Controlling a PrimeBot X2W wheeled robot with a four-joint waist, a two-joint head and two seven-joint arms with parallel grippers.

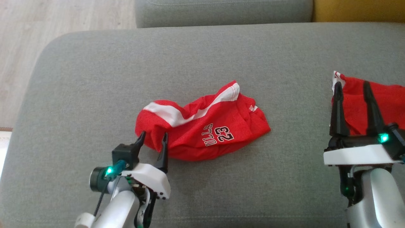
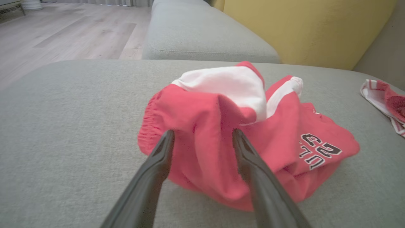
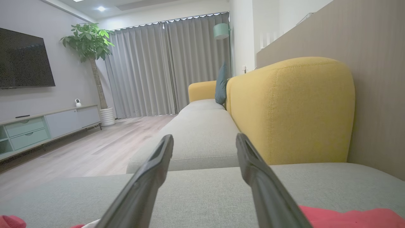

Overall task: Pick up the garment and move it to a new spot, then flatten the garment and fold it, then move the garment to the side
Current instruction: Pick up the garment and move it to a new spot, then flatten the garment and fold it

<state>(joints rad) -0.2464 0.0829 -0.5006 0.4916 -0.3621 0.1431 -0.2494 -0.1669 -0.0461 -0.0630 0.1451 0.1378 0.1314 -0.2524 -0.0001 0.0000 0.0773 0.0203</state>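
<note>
The garment [image 1: 205, 126] is a red pair of shorts with white stripes and a black "23" print. It lies crumpled in the middle of the grey sofa seat [image 1: 95, 79]. My left gripper [image 1: 153, 136] is open at the garment's near-left edge, its fingertips resting against a raised fold of the cloth. In the left wrist view the garment [image 2: 202, 110] bulges between and behind the spread fingers of the left gripper [image 2: 202, 133]. My right gripper [image 1: 352, 84] hovers open at the right, holding nothing; in its own view the right gripper [image 3: 204, 136] points along the sofa.
A second red garment [image 1: 386, 101] with striped trim lies at the seat's right edge, under the right gripper's fingers. Another grey cushion [image 1: 221, 12] and a yellow backrest [image 1: 357, 9] lie beyond. Wood floor [image 1: 31, 31] drops off at the left.
</note>
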